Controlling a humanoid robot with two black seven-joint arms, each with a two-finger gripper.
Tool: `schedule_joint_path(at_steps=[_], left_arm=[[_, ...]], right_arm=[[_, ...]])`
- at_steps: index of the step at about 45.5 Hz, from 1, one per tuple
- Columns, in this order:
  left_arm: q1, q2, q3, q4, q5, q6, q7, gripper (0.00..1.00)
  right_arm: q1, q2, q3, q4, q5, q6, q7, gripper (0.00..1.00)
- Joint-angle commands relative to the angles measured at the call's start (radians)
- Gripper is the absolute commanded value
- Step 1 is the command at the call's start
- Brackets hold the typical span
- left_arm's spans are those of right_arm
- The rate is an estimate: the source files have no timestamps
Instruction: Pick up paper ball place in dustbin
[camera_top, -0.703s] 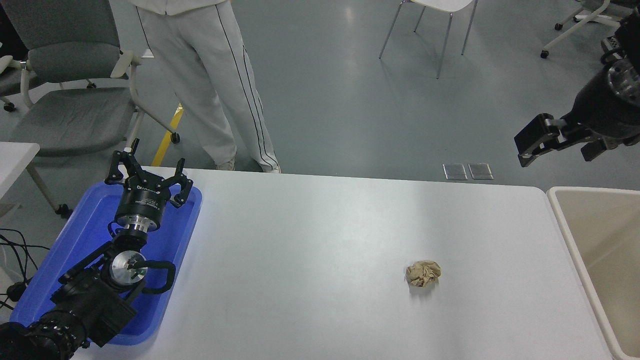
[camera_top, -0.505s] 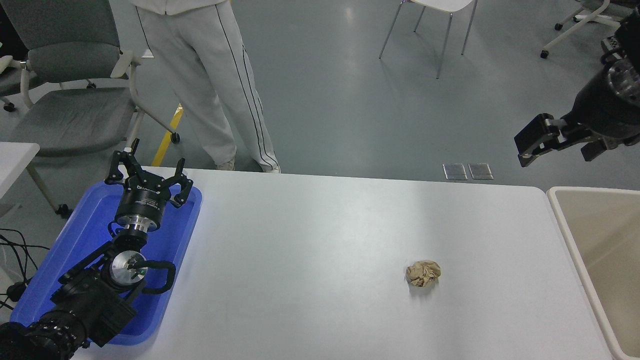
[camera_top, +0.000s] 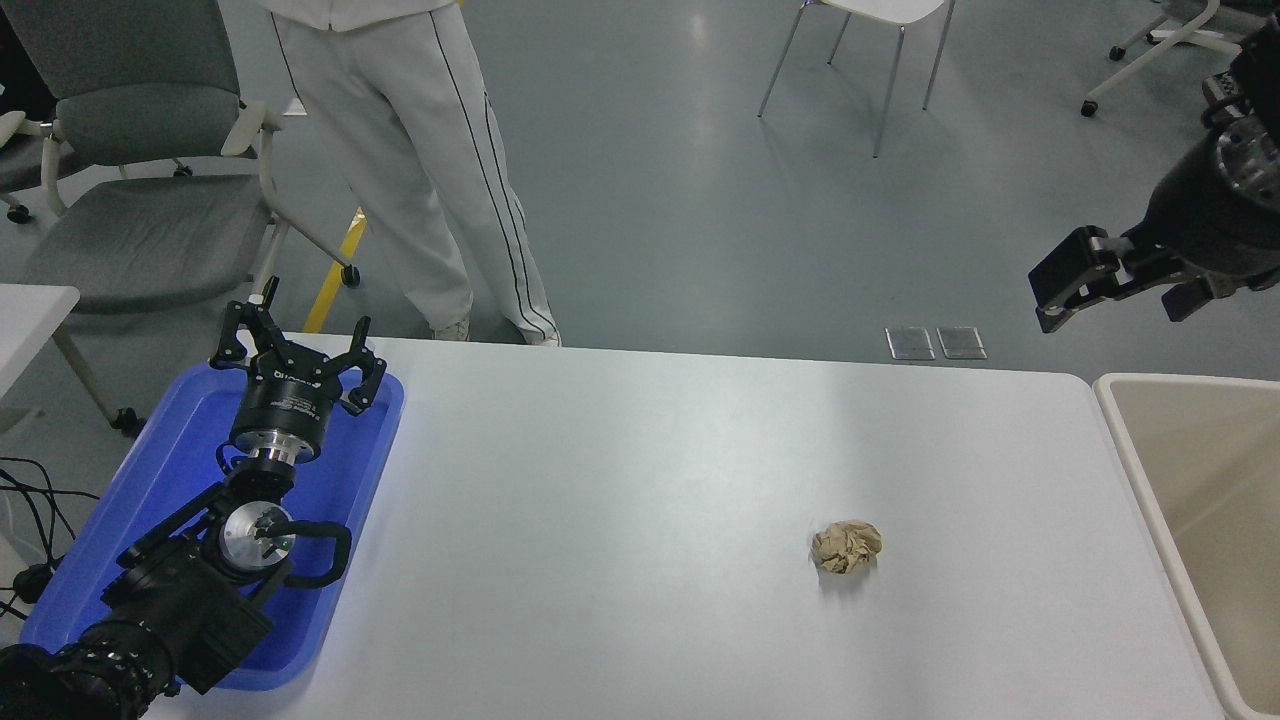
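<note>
At the lower left, left gripper (camera_top: 297, 343) parked over a shallow blue tray (camera_top: 160, 470), fingers (camera_top: 232, 340) spread wide and holding nothing. Beyond those fingers, at the bench's far side, a person (camera_top: 420, 170) in pale trousers standing on the grey floor, with a grey office chair (camera_top: 130, 180) further left. To the right of the tray, bare white bench (camera_top: 620, 500). Further right, paper ball (camera_top: 847, 547) lying alone on the bench, a crumpled tan wad touching nothing, well apart from the left fingers and well apart from the right ones, below and to the left of the latter. At the right edge, right gripper (camera_top: 1120, 290) held up in the air past the bench's far edge, fingers (camera_top: 1065, 285) apart and empty, pointing nearly straight down. Directly below those fingers and just right of the bench, cream dustbin (camera_top: 1125, 420), only partly in view, near the ball but not touching it.
</note>
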Motion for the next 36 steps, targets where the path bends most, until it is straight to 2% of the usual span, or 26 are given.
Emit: schedule_joint_path(at_steps=[1, 21, 36], left_arm=[[-0.001, -0.001, 0.0, 0.0, 0.0, 0.0, 0.0, 1.0], [0.001, -0.001, 0.0, 0.0, 0.0, 0.0, 0.0, 1.0], [0.001, -0.001, 0.0, 0.0, 0.0, 0.0, 0.0, 1.0]], right_arm=[[-0.002, -0.001, 0.001, 0.0, 0.0, 0.0, 0.0, 1.0], [-0.029, 0.003, 0.014, 0.0, 0.0, 0.0, 0.0, 1.0], [-0.118, 0.001, 0.163, -0.029, 0.0, 0.0, 0.0, 1.0]])
